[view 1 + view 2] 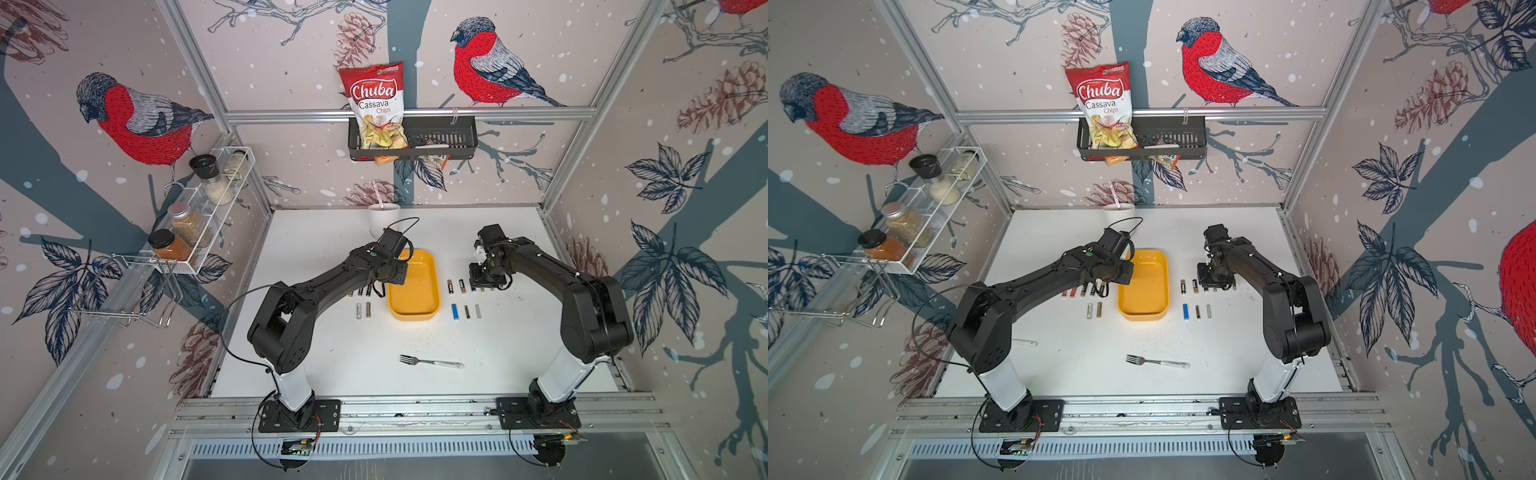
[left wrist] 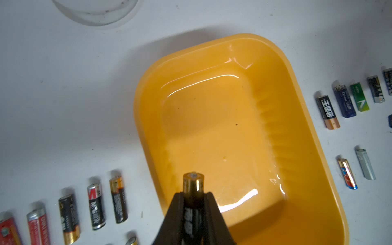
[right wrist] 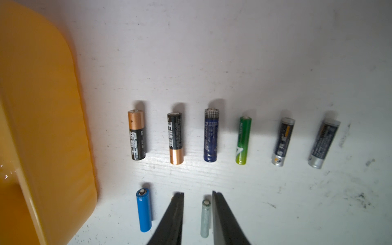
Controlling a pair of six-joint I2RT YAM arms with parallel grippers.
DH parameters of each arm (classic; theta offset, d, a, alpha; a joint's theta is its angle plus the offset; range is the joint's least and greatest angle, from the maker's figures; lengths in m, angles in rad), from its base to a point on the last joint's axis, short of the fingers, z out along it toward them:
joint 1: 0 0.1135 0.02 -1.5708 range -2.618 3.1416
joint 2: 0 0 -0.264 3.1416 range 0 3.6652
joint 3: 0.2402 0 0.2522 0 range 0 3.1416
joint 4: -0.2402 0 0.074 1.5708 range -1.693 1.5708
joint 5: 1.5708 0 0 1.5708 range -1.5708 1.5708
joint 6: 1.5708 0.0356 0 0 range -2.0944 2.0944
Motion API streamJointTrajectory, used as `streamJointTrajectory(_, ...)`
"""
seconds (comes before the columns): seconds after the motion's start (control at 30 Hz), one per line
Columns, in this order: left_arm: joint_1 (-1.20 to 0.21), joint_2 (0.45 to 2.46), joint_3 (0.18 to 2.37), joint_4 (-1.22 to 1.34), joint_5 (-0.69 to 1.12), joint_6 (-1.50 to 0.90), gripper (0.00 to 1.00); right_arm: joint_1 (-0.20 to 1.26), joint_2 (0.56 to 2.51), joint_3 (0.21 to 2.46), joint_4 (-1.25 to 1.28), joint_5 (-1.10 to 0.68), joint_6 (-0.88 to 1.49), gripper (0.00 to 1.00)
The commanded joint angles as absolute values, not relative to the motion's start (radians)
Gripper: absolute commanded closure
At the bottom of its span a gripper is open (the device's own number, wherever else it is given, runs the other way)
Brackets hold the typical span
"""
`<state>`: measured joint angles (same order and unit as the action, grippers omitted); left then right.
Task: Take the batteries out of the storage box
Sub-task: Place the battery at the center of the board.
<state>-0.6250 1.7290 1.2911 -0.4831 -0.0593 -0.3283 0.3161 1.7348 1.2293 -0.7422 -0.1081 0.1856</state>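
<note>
Nearest, an aluminium rail (image 1: 415, 409) carrying both arm bases. Beyond it, a scuffed white table (image 1: 332, 374), boxed in by bullfinch-and-pinecone wallpaper (image 1: 137, 124). Then a fork (image 1: 430, 361), tines leftward.

Mid-table, the yellow storage box (image 1: 415, 315): rounded rectangle, glossy, floor flecked with dark specks. On the table, seven left-hand batteries (image 2: 96, 206) in two parallel rows and nine right-hand batteries (image 3: 176, 139) likewise, all clear of the box.

Left gripper (image 2: 194, 194): pinched on a black-and-gold battery (image 2: 193, 183), tip over the box by its left wall. Right gripper (image 3: 198, 195): spread, held above the right-hand batteries (image 3: 205, 218), touching nothing.

Farther back, a white cup (image 1: 383, 218). On the walls, a spice rack (image 1: 230, 199) and a black basket (image 1: 453, 139) with a chips bag (image 1: 374, 104).

Pinched battery visible from the left wrist only, hidden under the wrist in both top views. Dark battery (image 1: 467, 311) plain in a top view, behind a finger from the right wrist.
</note>
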Motion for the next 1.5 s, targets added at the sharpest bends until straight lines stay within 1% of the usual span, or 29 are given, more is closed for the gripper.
streamJointTrajectory(0.0, -0.606, 1.679, 1.253, -0.493, -0.072, -0.358, 0.88, 0.324, 1.738, 1.236, -0.74, -0.116, 0.179, 0.7)
streamJointTrajectory(0.47, -0.474, 1.446, 1.003, -0.47, -0.069, -0.364, 0.88, 0.353, 1.758, 1.265, -0.755, -0.109, 0.184, 0.7)
streamJointTrajectory(0.53, -0.452, 1.413, 0.932, -0.457, -0.066, -0.368, 0.88, 0.359, 1.759, 1.266, -0.757, -0.106, 0.184, 0.7)
streamJointTrajectory(0.77, -0.382, 1.342, 0.783, -0.391, -0.032, -0.38, 0.89, 0.37, 1.76, 1.271, -0.767, -0.098, 0.185, 0.7)
streamJointTrajectory(1.0, -0.353, 1.37, 0.742, -0.371, -0.018, -0.415, 0.89, 0.38, 1.766, 1.288, -0.781, -0.089, 0.189, 0.7)
streamJointTrajectory(1.47, -0.35, 1.411, 0.697, -0.289, -0.009, -0.446, 0.89, 0.381, 1.779, 1.295, -0.786, -0.086, 0.181, 0.7)
